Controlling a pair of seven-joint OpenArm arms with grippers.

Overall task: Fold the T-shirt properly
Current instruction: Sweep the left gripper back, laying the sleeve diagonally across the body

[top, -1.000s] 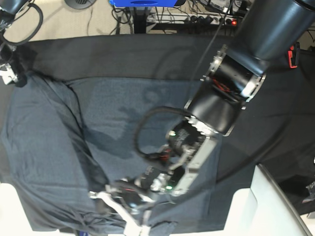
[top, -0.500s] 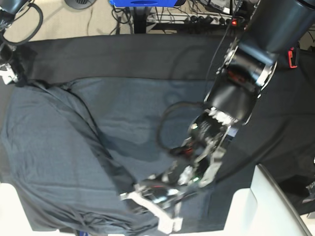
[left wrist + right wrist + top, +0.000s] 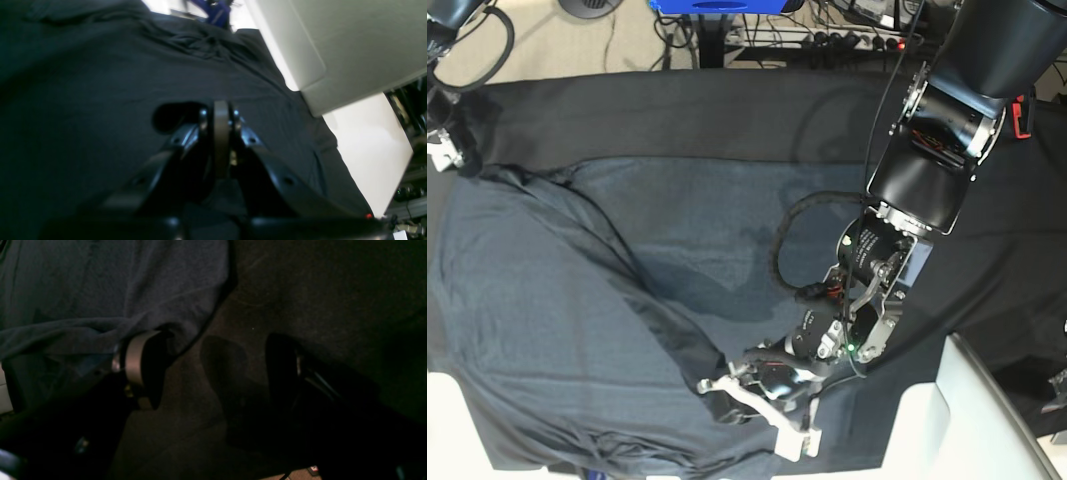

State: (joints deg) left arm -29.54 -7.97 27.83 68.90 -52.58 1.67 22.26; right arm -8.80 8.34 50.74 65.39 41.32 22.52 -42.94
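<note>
So the left gripper (image 3: 762, 405), jaws pressed together at the near hem, has the T-shirt (image 3: 557, 320) sprawling toward 10 o'clock from it, while the wide-open right gripper (image 3: 213, 373) sits at the far-left shoulder, one finger touching the cloth.

A black tablecloth (image 3: 727, 110) covers the table. Beyond its far edge the pale floor (image 3: 557, 45) carries a tangle of cables (image 3: 757, 40) and a power strip (image 3: 847, 42) — one small red light glowing — beside a blue object (image 3: 712, 5). A white panel (image 3: 982, 425) sits at the near right corner.
</note>
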